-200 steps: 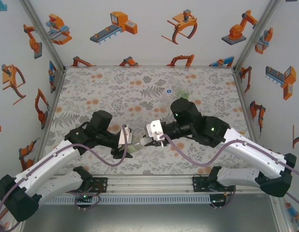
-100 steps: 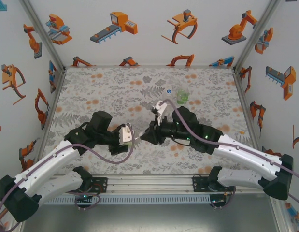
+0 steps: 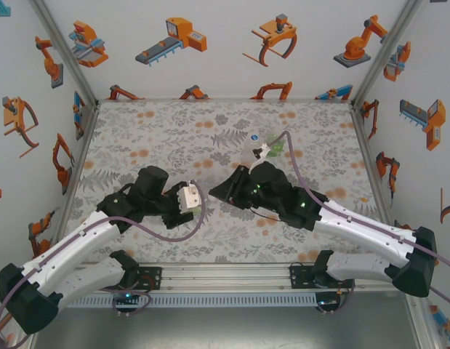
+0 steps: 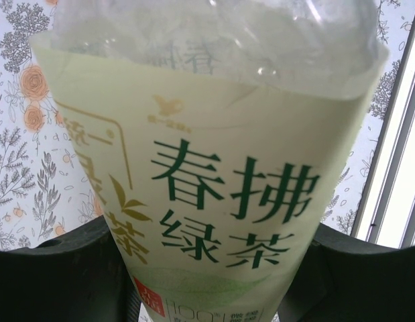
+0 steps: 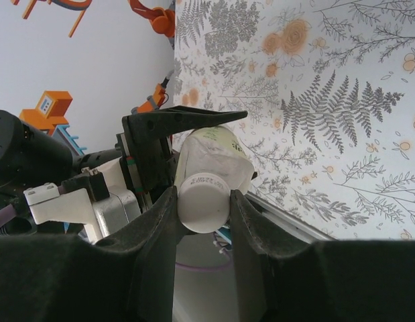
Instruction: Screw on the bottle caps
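Right, the right fingers (image 5: 153, 235) pinch the white cap (image 5: 204, 201) at the bottle (image 5: 210, 151) mouth, and the left fingers (image 4: 60, 275) clamp its body above the worktop (image 5: 341, 134). The left wrist view reads the label (image 4: 214, 201) in green lettering; the top view shows a green-tinted cup (image 3: 276, 145) farther back.

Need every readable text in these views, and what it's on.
"春拂绿茶": large green print, label on the bottle.
"100%": label's bottom edge, partly cut off.
Gold characters at the label's left and small print under the logo: too blurred or curved away to read.
Cap: nothing readable.
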